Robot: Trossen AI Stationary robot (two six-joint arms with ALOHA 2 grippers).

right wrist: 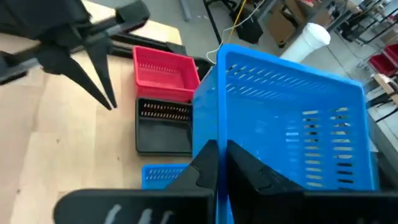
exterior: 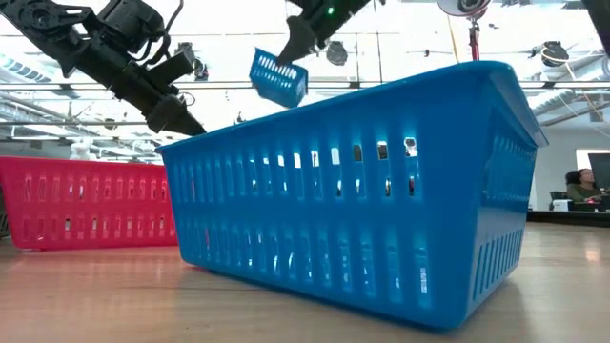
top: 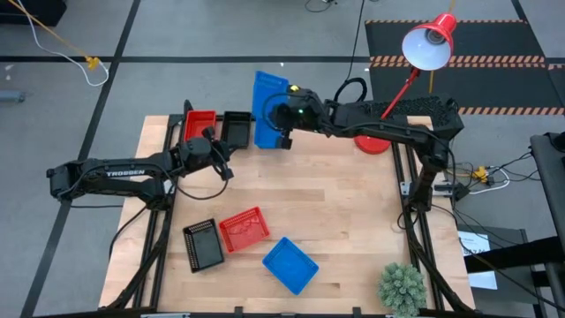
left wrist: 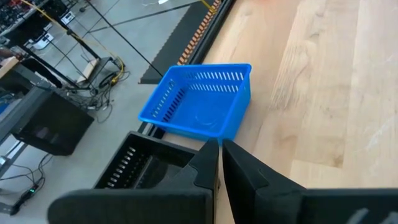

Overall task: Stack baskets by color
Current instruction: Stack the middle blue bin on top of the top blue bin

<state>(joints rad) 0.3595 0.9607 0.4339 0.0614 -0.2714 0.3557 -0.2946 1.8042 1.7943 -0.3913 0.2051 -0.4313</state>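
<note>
The right gripper (top: 284, 132) pinches 1 blue basket (top: 268, 108) by its rim, tilted in the air over the table's far edge; a thin rim hold could slip and drop it. The left gripper (top: 225, 170), pressed together and empty, hovers near the red basket (top: 199, 123) and black basket (top: 236, 127), where it could clip them.

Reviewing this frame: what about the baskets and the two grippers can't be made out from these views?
- High view: a blue basket held on edge by the right gripper; whatever lies under it is hidden.
- Low view: the near blue basket fills the frame, hiding most of the table behind.
- High view: how many baskets are nested in the red basket and black basket is unclear.
- Left gripper: shut, holding nothing.
</note>
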